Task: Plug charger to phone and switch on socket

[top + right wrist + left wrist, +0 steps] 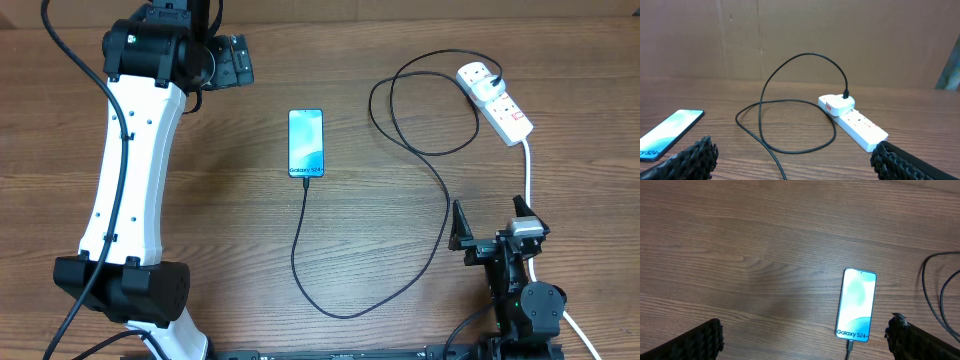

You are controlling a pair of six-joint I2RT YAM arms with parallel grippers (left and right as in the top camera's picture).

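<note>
While both arms wait over the table, their grippers are wide open and hold nothing. The left gripper [232, 62] is up at the far side of the table, left of the phone [306, 142]. In its own camera its two black fingers [702, 341] show only at the bottom corners, with the phone and its cable on the wood between them. It touches nothing. The right gripper [490, 230] is at the near side on the right. Its jaws are spread apart too, and nothing is between them.

There are two arms and two grippers. There is one phone, lying flat near the middle of the table with its blue screen lit and facing up. There is one thin black cable [294, 250]. Its tip meets the bottom edge of the phone. From there it runs toward the near edge, bends around, climbs to the right and makes a big loop. It ends at a white plug block [837, 104] that sits on one end of the power strip [503, 108].

There is one power strip. It is white and long and lies at the far right, well away from the phone. It has small red marks on it — too small to count. One thick white cord [527, 170] leaves the strip and runs down toward the right gripper.

The table [230, 220] is brown wood with long grain lines. Behind it — seen from the right wrist — stands a plain brown cardboard wall [800, 30].
</note>
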